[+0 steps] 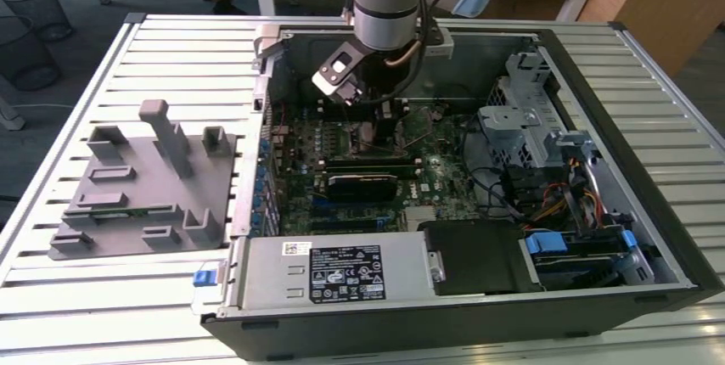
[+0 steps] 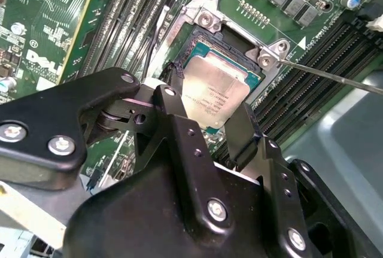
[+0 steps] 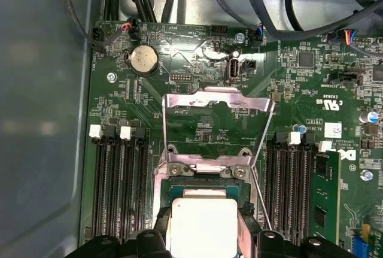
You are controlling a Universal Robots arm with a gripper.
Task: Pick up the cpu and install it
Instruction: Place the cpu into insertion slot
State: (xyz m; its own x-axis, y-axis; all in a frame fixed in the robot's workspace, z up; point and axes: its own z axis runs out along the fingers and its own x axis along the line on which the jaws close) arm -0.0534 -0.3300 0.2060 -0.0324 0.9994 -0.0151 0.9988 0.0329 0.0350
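Silvery metal tops the cpu [image 2: 214, 93]. The black jaws clasp it by two opposite edges, closed no wider than the chip. It is slightly tilted over the open socket [image 2: 210, 47]; whether it touches the socket I cannot tell. Beyond the socket the load plate [image 3: 216, 99] stands flipped up. The socket lies on the green motherboard [image 1: 425, 170], inside the case [image 1: 476, 318] on the counter [image 1: 170, 51].

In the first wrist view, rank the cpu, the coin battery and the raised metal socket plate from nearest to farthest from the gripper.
1. cpu, held in the gripper.
2. metal socket plate, raised just beyond the cpu.
3. coin battery, farthest, near the board's edge.
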